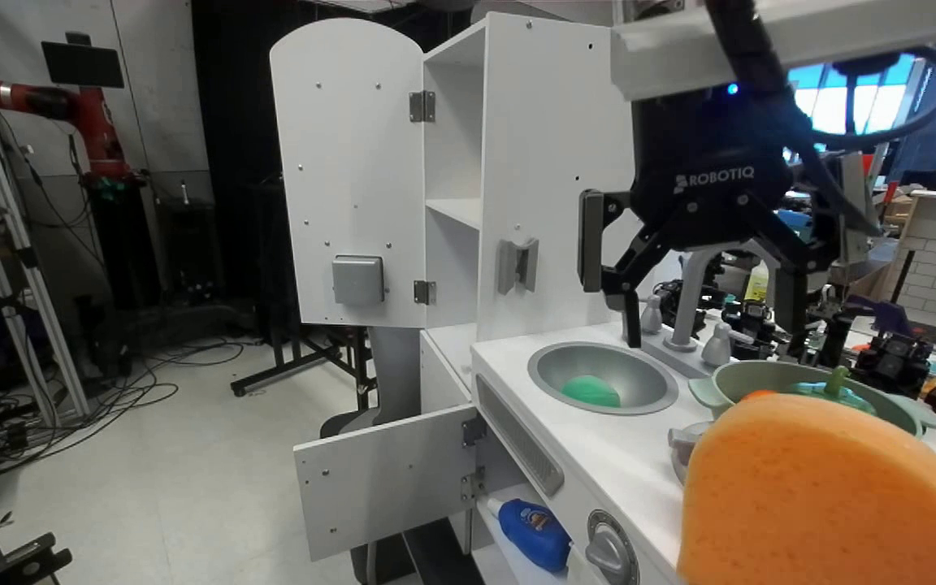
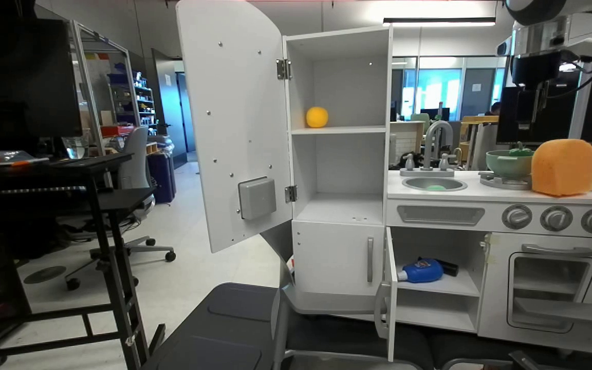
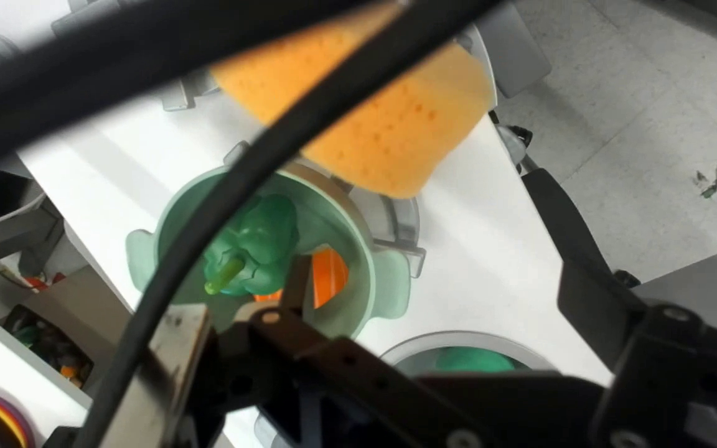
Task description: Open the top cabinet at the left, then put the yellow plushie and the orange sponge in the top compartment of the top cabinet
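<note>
The top cabinet's door (image 2: 234, 113) stands wide open to the left in both exterior views (image 1: 354, 179). The round yellow plushie (image 2: 317, 117) sits in the top compartment (image 2: 350, 92), at its left side on the shelf. The orange sponge (image 2: 563, 167) stands on the counter's front part beside the pot. It looms large in an exterior view (image 1: 825, 496) and lies partly behind black cables in the wrist view (image 3: 389, 130). My gripper (image 1: 714, 325) is open and empty above the counter, between sink and pot. Its spread fingers also show in the wrist view (image 3: 449, 289).
A green pot (image 3: 368, 261) holds a green pepper (image 3: 259, 242) and an orange piece. The sink (image 1: 545, 366) holds a green object (image 1: 591, 391), with a faucet (image 1: 689, 284) behind it. A lower door (image 1: 387, 479) is open, with a blue bottle (image 2: 422, 271) inside.
</note>
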Controlling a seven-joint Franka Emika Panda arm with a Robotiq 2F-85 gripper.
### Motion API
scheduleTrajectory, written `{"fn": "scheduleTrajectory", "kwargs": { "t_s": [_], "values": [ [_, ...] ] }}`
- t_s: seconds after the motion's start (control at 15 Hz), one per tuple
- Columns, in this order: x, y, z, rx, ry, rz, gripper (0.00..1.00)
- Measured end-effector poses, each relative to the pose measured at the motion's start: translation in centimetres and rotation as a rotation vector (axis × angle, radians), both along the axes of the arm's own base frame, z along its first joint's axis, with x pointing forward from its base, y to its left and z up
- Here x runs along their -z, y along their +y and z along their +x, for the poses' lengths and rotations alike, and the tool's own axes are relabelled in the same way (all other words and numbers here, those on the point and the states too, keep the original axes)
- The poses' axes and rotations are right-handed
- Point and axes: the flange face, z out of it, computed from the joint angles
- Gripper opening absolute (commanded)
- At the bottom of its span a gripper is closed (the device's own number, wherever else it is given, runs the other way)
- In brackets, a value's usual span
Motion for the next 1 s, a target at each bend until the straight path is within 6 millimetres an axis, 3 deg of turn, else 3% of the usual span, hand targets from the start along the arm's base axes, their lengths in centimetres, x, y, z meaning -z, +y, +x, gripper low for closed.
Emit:
{"fn": "scheduleTrajectory", "kwargs": {
  "t_s": [0.33, 1.0],
  "values": [
    [-2.0, -0.9, -0.9, -0.087, 0.052, -0.002, 1.0],
    [0.1, -2.7, -2.5, -0.301, 0.199, 0.029, 1.0]
  ]
}}
